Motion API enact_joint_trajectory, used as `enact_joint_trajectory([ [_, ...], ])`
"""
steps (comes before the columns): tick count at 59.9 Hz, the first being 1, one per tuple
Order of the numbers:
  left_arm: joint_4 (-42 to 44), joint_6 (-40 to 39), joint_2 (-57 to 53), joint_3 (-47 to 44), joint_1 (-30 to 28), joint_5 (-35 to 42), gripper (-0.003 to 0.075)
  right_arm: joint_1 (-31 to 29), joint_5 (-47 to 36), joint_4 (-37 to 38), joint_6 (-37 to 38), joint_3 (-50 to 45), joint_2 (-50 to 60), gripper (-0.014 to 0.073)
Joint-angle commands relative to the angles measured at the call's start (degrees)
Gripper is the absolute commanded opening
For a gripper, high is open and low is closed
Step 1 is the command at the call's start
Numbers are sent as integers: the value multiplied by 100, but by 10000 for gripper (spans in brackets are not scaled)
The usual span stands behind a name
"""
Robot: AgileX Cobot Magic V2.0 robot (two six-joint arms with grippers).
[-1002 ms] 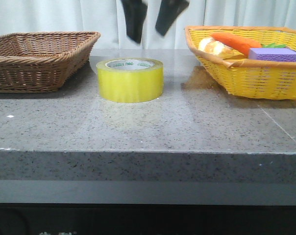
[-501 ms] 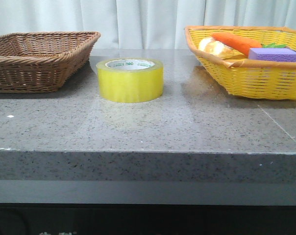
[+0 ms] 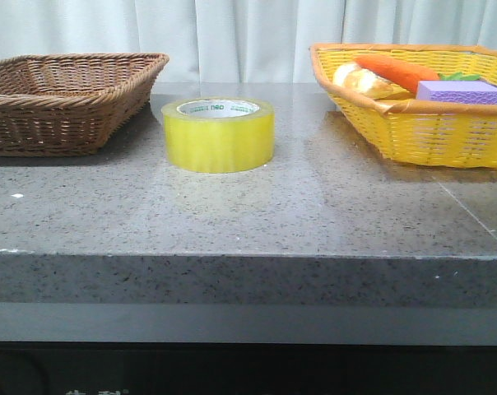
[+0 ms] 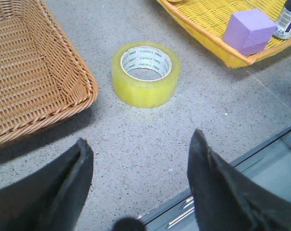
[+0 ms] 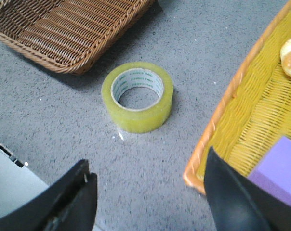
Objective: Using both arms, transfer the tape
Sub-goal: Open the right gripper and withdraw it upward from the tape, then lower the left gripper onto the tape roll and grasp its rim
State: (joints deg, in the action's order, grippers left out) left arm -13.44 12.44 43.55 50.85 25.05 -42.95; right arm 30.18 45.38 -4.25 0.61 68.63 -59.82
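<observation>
While the tape (image 3: 218,134) sits flat on the table (image 3: 248,214) between two baskets, both grippers hover above it. Left gripper (image 4: 138,159) and right gripper (image 5: 148,185) are partly open (holding nothing).

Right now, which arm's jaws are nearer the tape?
Too close to call. The left gripper hangs above and back from the tape, jaws open; the right gripper does likewise, at a similar-looking distance.

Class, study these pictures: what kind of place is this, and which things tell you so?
Probably a staged tabletop test bench, not a home kitchen: a speckled stone counter before a plain white curtain, holding only a brown wicker basket, a tape roll and a yellow basket of props.
</observation>
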Motion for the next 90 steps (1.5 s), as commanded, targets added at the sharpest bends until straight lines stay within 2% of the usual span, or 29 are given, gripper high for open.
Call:
enact_joint_trajectory([
  [1,-83,-60,-3,155,43,434,420,-49,-543,46,-7,-300,556,498],
  [16,-93,-60,-3,155,43,525,420,-49,-712,508,-7,-1349,1624,498],
  [23,-93,-7,3,195,43,747,420,-49,-708,508,-7,-1480,1870,498],
  [33,-93,228,374,602,43,664,432,-49,-588,498,-7,-1480,1906,498],
  [36,-104,348,567,795,43,555,454,-49,-588,498,-7,-1480,1903,498],
  [45,-115,449,1235,1381,43,188,585,-49,-588,498,-7,-1480,1903,498],
  [49,-128,615,1567,1642,72,72,609,-49,-588,498,-7,-1480,1903,498],
  [64,-52,1209,2807,2618,798,-44,608,-49,-588,498,-7,-1480,1903,498],
  [75,267,1209,3881,3547,1286,-818,605,-49,-588,498,-7,-1480,1903,498],
  [90,479,1209,5137,4547,1402,-1354,605,-49,-588,498,-7,-1480,1903,498],
])
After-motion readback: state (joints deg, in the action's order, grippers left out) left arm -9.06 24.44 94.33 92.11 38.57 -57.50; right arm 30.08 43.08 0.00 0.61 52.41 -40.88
